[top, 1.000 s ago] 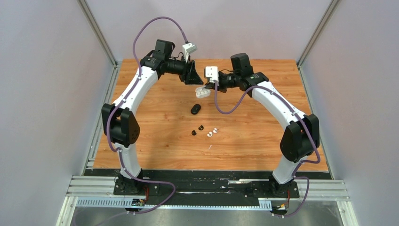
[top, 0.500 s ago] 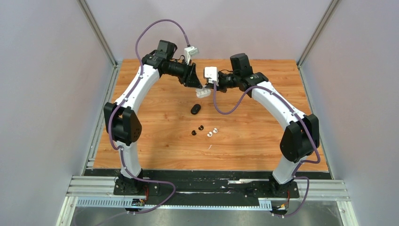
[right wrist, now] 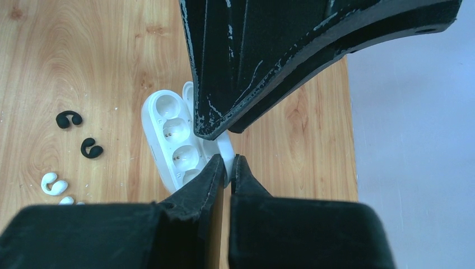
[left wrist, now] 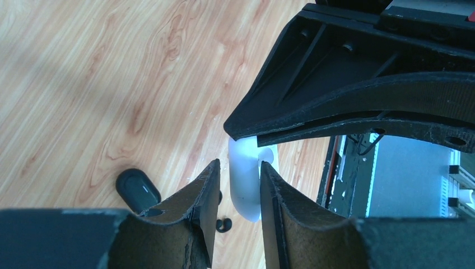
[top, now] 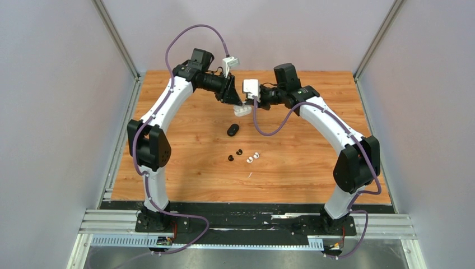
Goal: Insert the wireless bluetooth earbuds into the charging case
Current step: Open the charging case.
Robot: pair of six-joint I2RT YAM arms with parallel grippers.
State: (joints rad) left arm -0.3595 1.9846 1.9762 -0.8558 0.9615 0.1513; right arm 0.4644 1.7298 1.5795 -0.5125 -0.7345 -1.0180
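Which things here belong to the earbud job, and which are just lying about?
Part of the job:
white charging case, open, pinched by the right gripper, with the left gripper straddling it
two white earbuds
two black earbuds
closed black case

Just lying about:
small white speck on the table, too small to identify

Left fingers [left wrist: 193, 224] apart — right fingers [right wrist: 199, 193] together.
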